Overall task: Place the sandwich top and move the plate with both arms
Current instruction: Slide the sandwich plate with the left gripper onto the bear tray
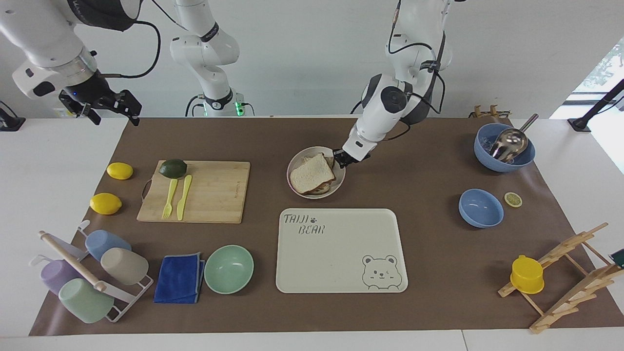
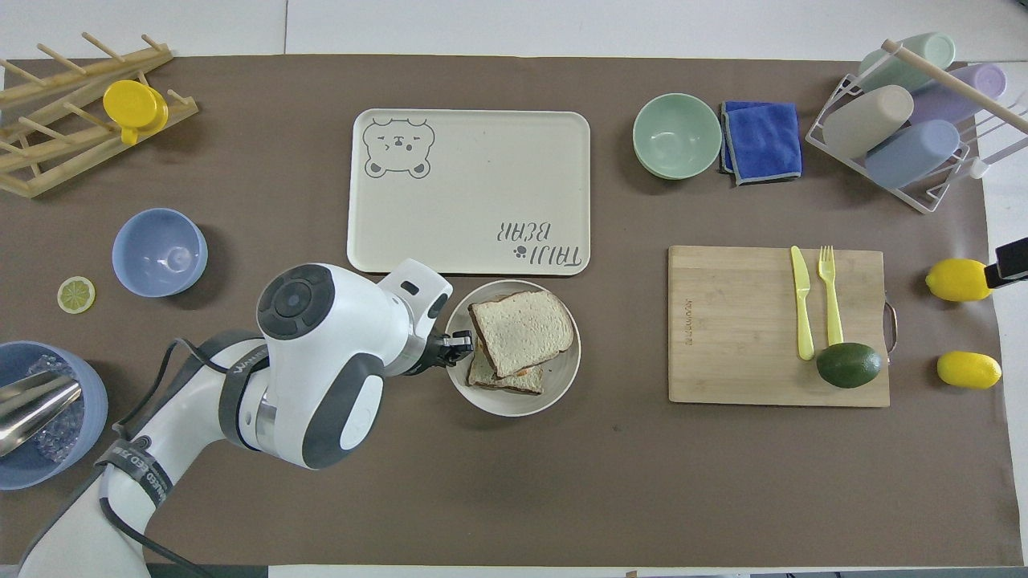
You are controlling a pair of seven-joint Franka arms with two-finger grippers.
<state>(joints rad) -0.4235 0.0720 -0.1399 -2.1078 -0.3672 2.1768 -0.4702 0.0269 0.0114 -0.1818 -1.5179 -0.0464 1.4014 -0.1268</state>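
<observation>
The plate [image 1: 294,183] [image 2: 556,387] is small, round and beige-grey, and sits near the middle of the table, just nearer the robots than the cream tray. On it the sandwich top [image 1: 312,173] [image 2: 522,331], a plain light-brown slice, rests askew on the lower slices. My left gripper [image 1: 340,160] [image 2: 459,345] is shut on the plate's rim, on the side toward the left arm's end. My right gripper [image 1: 109,111] hangs open and holds nothing, high over the table's edge at the right arm's end. In the overhead view only a black tip of it [image 2: 1010,263] shows, over a lemon.
The bear tray [image 1: 341,253] [image 2: 470,193] almost touches the plate. A cutting board [image 1: 204,192] with an avocado, fork and knife lies toward the right arm's end, with two lemons [image 1: 106,203] beside it. A mint-green bowl [image 1: 228,268], blue cloth, cup rack and blue bowls [image 1: 480,208] stand around.
</observation>
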